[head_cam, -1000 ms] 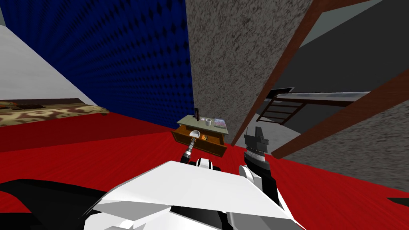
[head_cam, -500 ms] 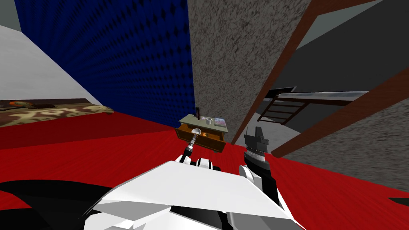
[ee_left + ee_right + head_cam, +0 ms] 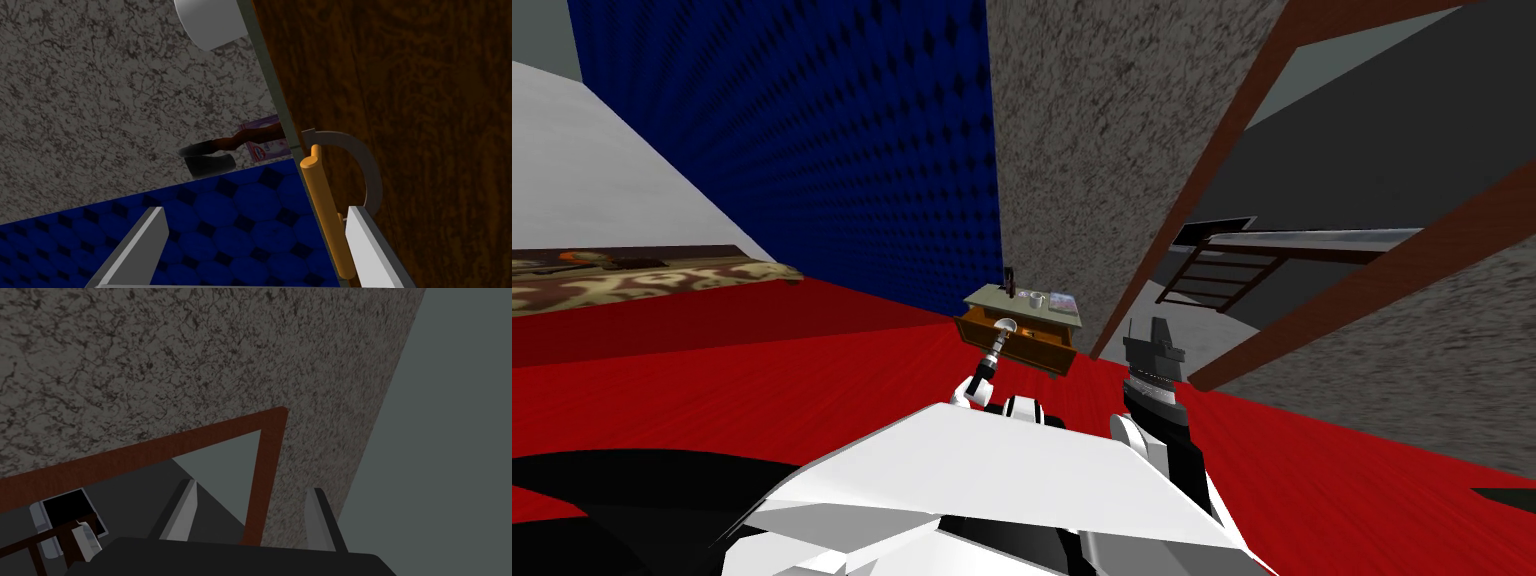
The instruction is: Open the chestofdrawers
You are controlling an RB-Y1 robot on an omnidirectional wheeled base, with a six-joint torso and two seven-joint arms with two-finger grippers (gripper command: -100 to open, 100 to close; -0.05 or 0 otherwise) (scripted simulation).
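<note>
Straight ahead of me, in the corner where the blue wall (image 3: 842, 150) is meeting the grey speckled wall (image 3: 1112, 120), the chest of drawers (image 3: 1032, 348) is standing on the red floor (image 3: 762, 380). It is a small brown piece with a pale greenish top, and a white cup (image 3: 1035, 299), a flat book (image 3: 1061, 302) and a dark upright object (image 3: 1006, 282) are sitting on that top. I am holding the left gripper (image 3: 1004, 325) stretched out at the brown drawer front. Through the left wrist camera its jaws are standing released. The orange bar handle (image 3: 325, 210) is lying between them, just beside one finger (image 3: 370, 250) and well apart from the other, so nothing is being squeezed. A grey curved piece (image 3: 369, 172) is arching off the wood next to the handle. The drawer is standing pulled out, I can tell. The right gripper (image 3: 1152, 338) is hovering raised, off to the right of the chest of drawers. It is facing the speckled wall and a brown door frame (image 3: 265, 478), its jaws likewise released and holding nothing.
</note>
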